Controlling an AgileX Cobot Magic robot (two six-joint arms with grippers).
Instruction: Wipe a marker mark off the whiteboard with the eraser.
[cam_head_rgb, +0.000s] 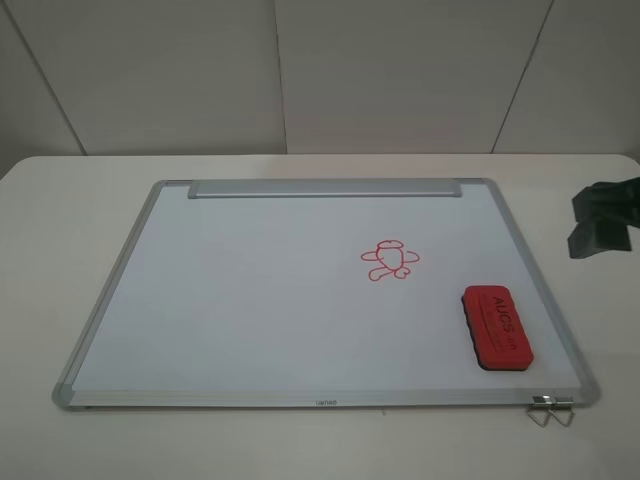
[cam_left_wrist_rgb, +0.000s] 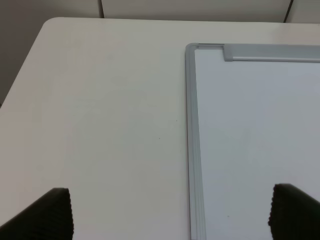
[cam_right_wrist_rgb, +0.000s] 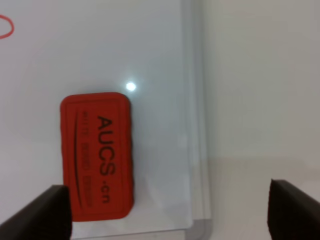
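Observation:
The whiteboard (cam_head_rgb: 250, 300) lies flat on the table, its silver tray strip (cam_head_rgb: 325, 188) along the far edge. The red eraser (cam_head_rgb: 497, 326) rests on the board near its right frame, "AUCS" lettering up. No angular scribbled marker mark shows in any view. My right gripper (cam_head_rgb: 603, 222) hovers off the board's right side, open. In the right wrist view the eraser (cam_right_wrist_rgb: 97, 155) lies on the board just ahead of one fingertip (cam_right_wrist_rgb: 45, 212) of the open right gripper (cam_right_wrist_rgb: 170, 210). My left gripper (cam_left_wrist_rgb: 170, 215) is open and tilted toward the board's left frame (cam_left_wrist_rgb: 192, 150), holding nothing.
A red rounded cartoon figure with a hat-like top (cam_head_rgb: 390, 261) is drawn right of the board's centre; a bit of its line (cam_right_wrist_rgb: 5, 27) shows in the right wrist view. A metal clip (cam_head_rgb: 552, 410) sticks out at the board's near right corner. White table (cam_head_rgb: 60, 230) surrounds the board.

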